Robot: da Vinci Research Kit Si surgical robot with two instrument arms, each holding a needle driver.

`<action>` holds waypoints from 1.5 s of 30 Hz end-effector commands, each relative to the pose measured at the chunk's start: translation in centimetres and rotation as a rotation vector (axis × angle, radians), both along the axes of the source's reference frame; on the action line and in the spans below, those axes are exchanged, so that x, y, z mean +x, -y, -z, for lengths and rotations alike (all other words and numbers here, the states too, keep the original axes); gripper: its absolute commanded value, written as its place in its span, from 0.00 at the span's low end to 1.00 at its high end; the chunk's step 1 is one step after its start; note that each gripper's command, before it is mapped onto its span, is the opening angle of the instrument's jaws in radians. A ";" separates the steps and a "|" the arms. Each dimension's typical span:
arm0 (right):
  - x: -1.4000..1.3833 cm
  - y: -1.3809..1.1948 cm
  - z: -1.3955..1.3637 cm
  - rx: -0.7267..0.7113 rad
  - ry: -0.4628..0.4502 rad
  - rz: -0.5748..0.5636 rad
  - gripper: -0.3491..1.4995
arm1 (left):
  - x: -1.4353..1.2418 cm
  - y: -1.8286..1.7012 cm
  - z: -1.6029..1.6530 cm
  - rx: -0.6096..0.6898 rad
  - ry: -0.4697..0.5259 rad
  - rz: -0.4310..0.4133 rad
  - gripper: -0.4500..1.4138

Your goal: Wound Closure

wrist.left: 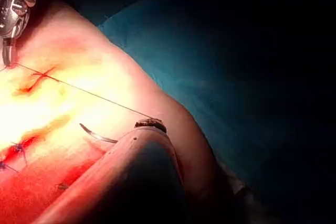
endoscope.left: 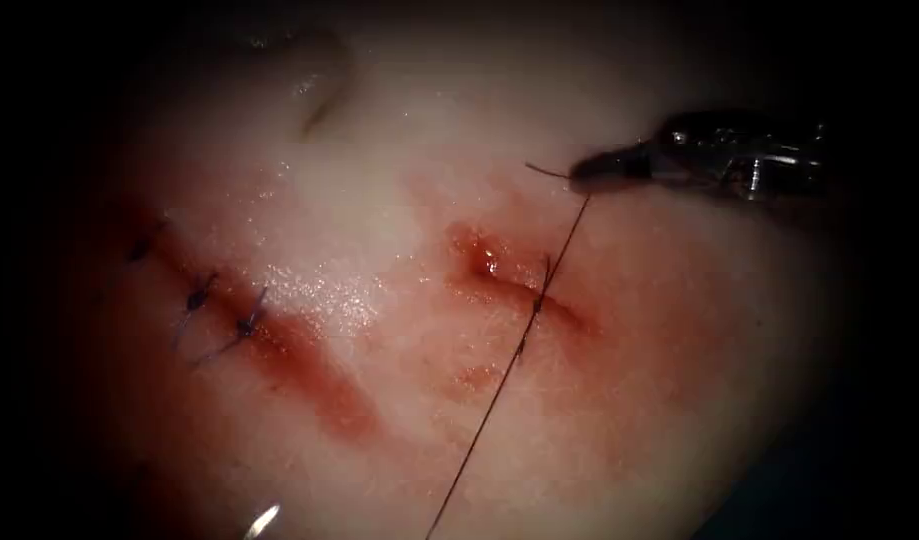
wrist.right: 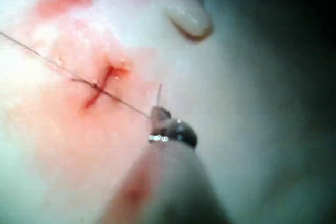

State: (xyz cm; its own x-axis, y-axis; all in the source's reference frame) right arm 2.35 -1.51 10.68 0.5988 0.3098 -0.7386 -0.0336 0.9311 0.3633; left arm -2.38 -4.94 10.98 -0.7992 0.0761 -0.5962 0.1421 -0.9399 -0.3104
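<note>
The right tool (endoscope.left: 591, 176) comes in over the tissue (endoscope.left: 399, 180) to the right of the small cut (endoscope.left: 519, 285), its jaws shut on the thread (endoscope.left: 564, 245) near its end. A short tail (endoscope.left: 544, 170) sticks out past the jaws. The thread runs taut through the cut and off the lower edge. In the left wrist view it ends at the left tool's tip (wrist.left: 150, 124), whose jaws look shut on it. The curved needle (endoscope.left: 262, 520) hangs clear of the tissue, beside the left tool (wrist.left: 97, 135); neither tool holds it.
A longer cut (endoscope.left: 279, 350) on the left carries several blue stitches (endoscope.left: 247, 325) and red fluid. A fold in the tissue (endoscope.left: 319, 95) lies at the back. A blue drape (wrist.left: 210, 77) lies beyond the tissue's edge.
</note>
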 end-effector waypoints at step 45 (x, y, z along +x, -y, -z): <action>0.31 1.11 0.66 0.140 -0.213 -0.445 0.33 | -0.76 -3.51 -0.16 -0.173 0.064 0.254 0.00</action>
State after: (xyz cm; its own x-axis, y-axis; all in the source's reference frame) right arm 2.59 -2.59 9.98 0.2259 0.6050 -0.7635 -0.3258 0.7856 0.5260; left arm -3.10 -1.41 11.16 -0.7286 0.1616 -0.6656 -0.0901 -0.9859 -0.1407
